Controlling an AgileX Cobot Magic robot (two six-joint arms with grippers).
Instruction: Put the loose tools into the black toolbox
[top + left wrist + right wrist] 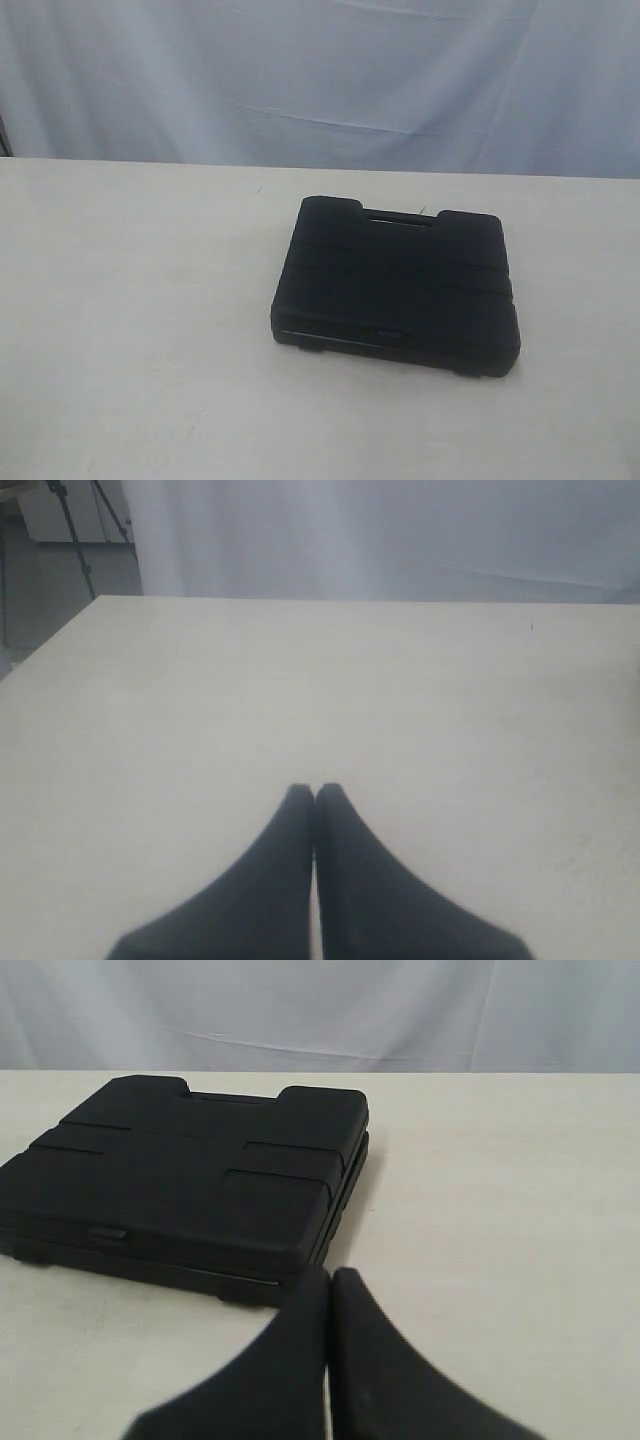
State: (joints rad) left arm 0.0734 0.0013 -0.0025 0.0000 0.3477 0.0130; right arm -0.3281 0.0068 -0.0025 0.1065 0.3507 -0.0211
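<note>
Toolbox (395,285): lies flat on the surface (130,330), right of centre in the exterior view. Both halves are shut together, with the seam running along the near edge. The upper shell is black and ribbed, with raised bands crossing it from side to side. The handle slot (398,217) is on the far edge, facing the cloth (320,70). A small tab (108,1232) sits on the near edge at the seam. Short feet show under the near edge at both ends. The case is turned slightly, not square to the surface.

Right hand (330,1276): clenched, with the two black fingers pressed together along their length and nothing between them. In the right wrist view the tips stand just before the near edge of the toolbox, toward one corner. They do not touch the case. Bare surface lies to the side of the case.

Left hand (315,792): clenched likewise, fingers meeting at the tips, grasping nothing. It is over bare surface that runs out to the far edge and the cloth.

Surroundings: the surface is pale and matt. The cloth is pale blue-grey and hangs behind the full width of the surface. A tripod (75,530) stands past one far corner in the left wrist view.
</note>
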